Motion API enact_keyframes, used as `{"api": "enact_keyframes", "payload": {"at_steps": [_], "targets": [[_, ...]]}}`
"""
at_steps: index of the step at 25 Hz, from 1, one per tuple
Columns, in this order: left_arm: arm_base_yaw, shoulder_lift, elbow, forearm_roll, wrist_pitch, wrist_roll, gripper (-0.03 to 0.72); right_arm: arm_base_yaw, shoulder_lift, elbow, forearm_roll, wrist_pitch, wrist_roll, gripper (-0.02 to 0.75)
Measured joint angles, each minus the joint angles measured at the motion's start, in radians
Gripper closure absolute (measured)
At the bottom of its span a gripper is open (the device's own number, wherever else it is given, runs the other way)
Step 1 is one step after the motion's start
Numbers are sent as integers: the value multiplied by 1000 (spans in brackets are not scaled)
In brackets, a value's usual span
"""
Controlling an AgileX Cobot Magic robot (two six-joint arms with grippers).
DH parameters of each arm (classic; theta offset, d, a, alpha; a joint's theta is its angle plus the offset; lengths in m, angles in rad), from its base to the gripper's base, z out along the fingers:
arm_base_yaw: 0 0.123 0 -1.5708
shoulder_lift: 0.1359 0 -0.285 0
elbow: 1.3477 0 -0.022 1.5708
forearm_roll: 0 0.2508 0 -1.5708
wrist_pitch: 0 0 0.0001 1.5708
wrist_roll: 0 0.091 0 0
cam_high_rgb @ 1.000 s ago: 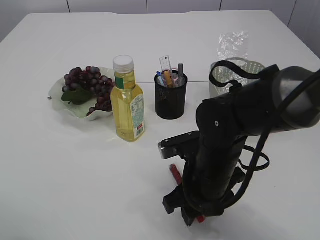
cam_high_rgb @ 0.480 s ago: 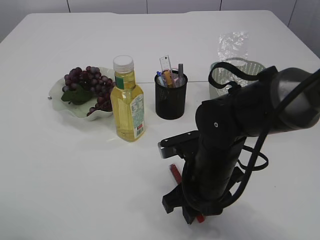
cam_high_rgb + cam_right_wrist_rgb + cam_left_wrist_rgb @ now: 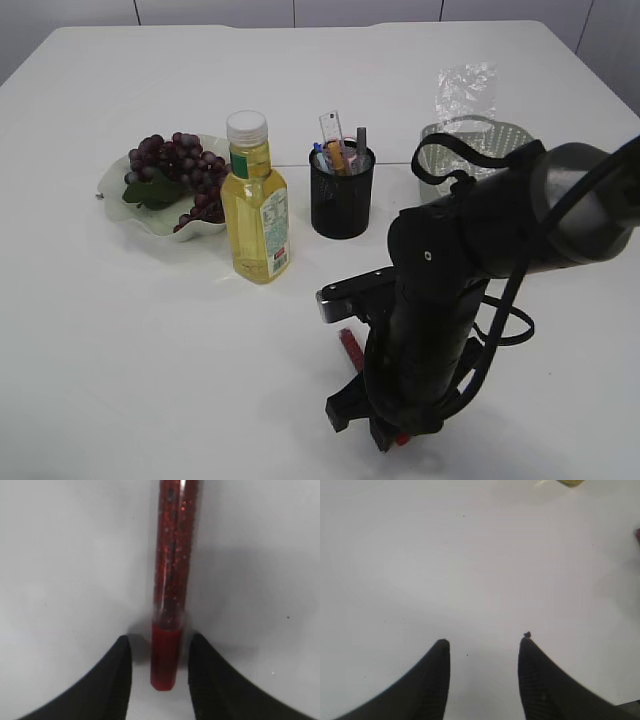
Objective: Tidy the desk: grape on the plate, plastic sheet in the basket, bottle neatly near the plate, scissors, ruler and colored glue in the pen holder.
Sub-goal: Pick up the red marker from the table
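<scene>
Exterior view: the right pincer (image 3: 385,432) is low over the red glue pen (image 3: 350,347) lying on the counter (image 3: 130,330), contact hidden. Right wrist view: its jaws straddle the capped end, apparently not touching; closing squarely should secure it. Left wrist view: the left pincer (image 3: 482,647) stands open, empty.

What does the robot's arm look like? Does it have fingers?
The right arm is thick, rounded and glossy black, with black cables looping beside it and a small silver screw on its side. Each gripper, left and right, has two black pointed fingers with fine ridges inside.
</scene>
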Motion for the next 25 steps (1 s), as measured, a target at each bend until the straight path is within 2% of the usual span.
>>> {"api": "enact_keyframes", "payload": {"at_steps": [6, 8, 19, 25], "targets": [[0, 0, 0, 2, 0, 0, 355, 0, 0, 0, 0, 0, 0, 625], [0, 0, 0, 2, 0, 0, 355, 0, 0, 0, 0, 0, 0, 647], [0, 0, 0, 2, 0, 0, 356, 0, -2, 0, 0, 48, -27, 659], [0, 0, 0, 2, 0, 0, 356, 0, -100, 0, 0, 75, -49, 659]]}}
